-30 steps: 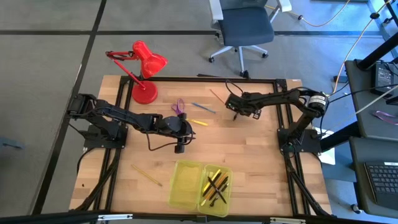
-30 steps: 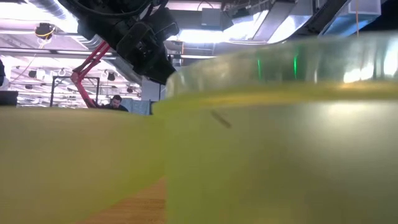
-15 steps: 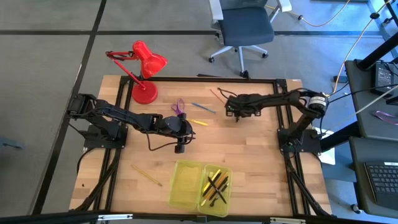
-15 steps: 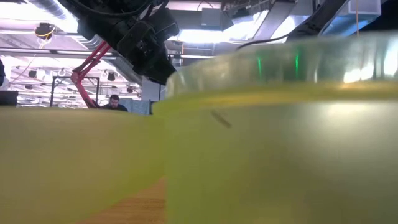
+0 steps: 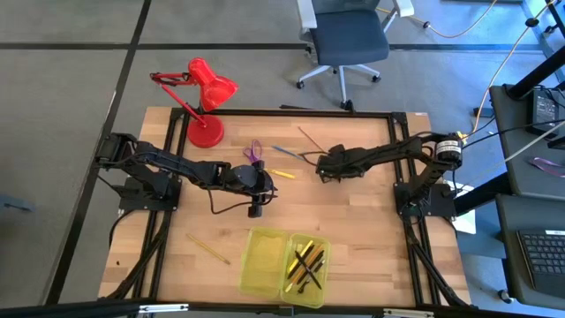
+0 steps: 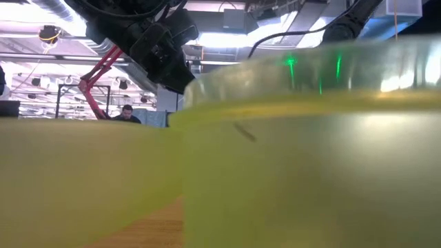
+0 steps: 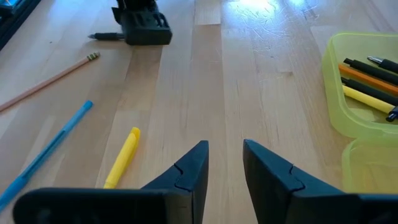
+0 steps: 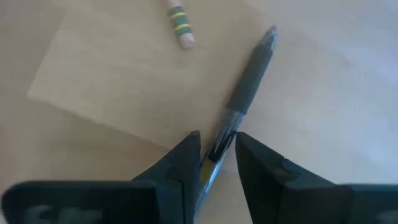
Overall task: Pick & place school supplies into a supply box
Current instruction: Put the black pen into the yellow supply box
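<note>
The yellow-green supply box [image 5: 284, 265] lies open at the near edge, with several pens [image 5: 306, 262] in its right half. On the table lie the purple scissors [image 5: 254, 150], a blue pen [image 5: 289, 152], a yellow pen [image 5: 282, 173], a tan pencil [image 5: 306, 135] and another pencil [image 5: 207, 248]. My right gripper [image 5: 325, 166] is down on the table, part open around a black pen [image 8: 239, 99]. My left gripper [image 5: 255, 208] hangs at mid table with a narrow gap between its fingers [image 7: 224, 163], holding nothing. My right gripper has the black pen loose between its two open fingers at the clear barrel just behind the dark grip [image 8: 219, 144]. The fingers come from above, pointing down, across the pen. The pen lies flat on the table, its grip end [image 7: 102, 36] sticking out past the fingers.
A red desk lamp [image 5: 205, 97] stands at the far left corner. The tan pencil's banded eraser end [image 8: 180, 22] lies close to the black pen. In the low view the box wall [image 6: 303, 151] fills most of the picture; a person [image 6: 127, 114] sits far behind the table.
My right gripper has turned and moved a little toward the table's near edge, low over the black pen beside the tan pencil. My left arm has kept still.
</note>
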